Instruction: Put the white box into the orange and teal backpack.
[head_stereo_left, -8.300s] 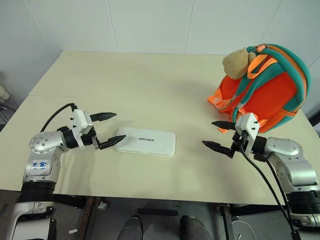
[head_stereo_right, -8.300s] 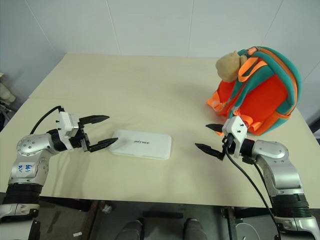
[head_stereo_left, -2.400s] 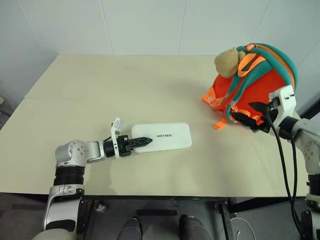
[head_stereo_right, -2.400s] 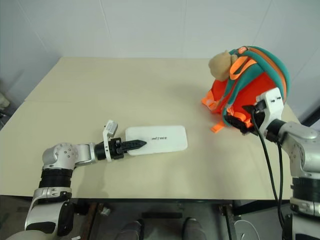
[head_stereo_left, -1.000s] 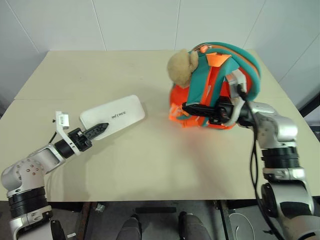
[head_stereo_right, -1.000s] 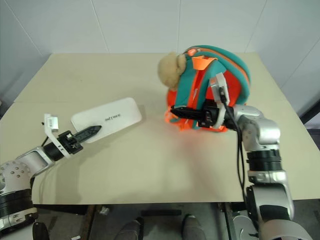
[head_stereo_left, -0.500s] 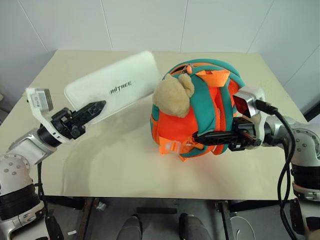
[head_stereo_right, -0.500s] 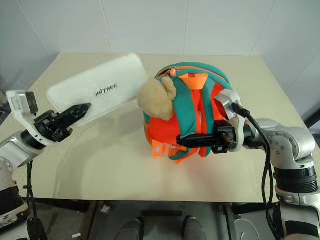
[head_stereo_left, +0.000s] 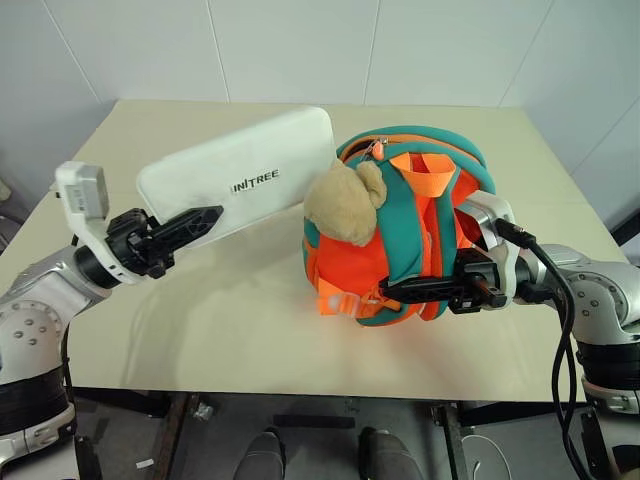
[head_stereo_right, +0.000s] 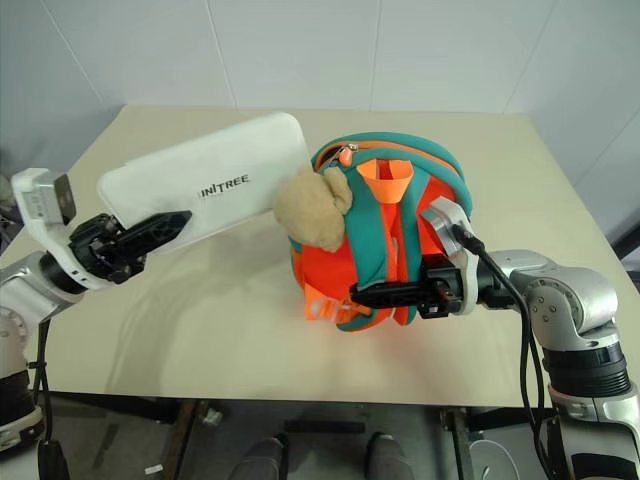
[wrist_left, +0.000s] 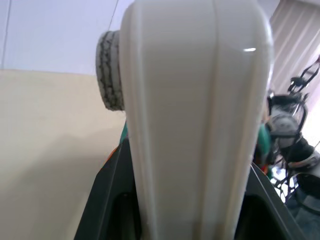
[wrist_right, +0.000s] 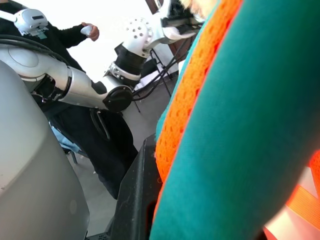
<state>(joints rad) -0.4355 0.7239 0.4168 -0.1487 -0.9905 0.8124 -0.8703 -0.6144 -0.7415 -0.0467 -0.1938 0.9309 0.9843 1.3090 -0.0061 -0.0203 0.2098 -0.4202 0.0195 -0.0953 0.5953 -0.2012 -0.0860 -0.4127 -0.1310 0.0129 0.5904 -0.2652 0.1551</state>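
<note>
The white box (head_stereo_left: 240, 175) hangs tilted above the table, its lettered face toward me. My left gripper (head_stereo_left: 205, 220) is shut on its near end, and the left wrist view looks along the box's edge (wrist_left: 195, 100). The box's far corner lies close to the tan plush toy (head_stereo_left: 345, 205) on the orange and teal backpack (head_stereo_left: 400, 230). That backpack stands upright at the middle right. My right gripper (head_stereo_left: 395, 292) is shut on its front straps, with a teal strap (wrist_right: 250, 125) and orange webbing (wrist_right: 200, 100) across its fingers.
The beige table (head_stereo_left: 200, 330) stretches under both arms, with its front edge near me. White walls close the back. In the right wrist view, a person's hand (wrist_right: 90, 31) shows beyond my left arm (wrist_right: 75, 90).
The white box has risen off the table and swung right toward the backpack. My right gripper has pulled the backpack back toward me and to the left. The head camera has barely shifted.
</note>
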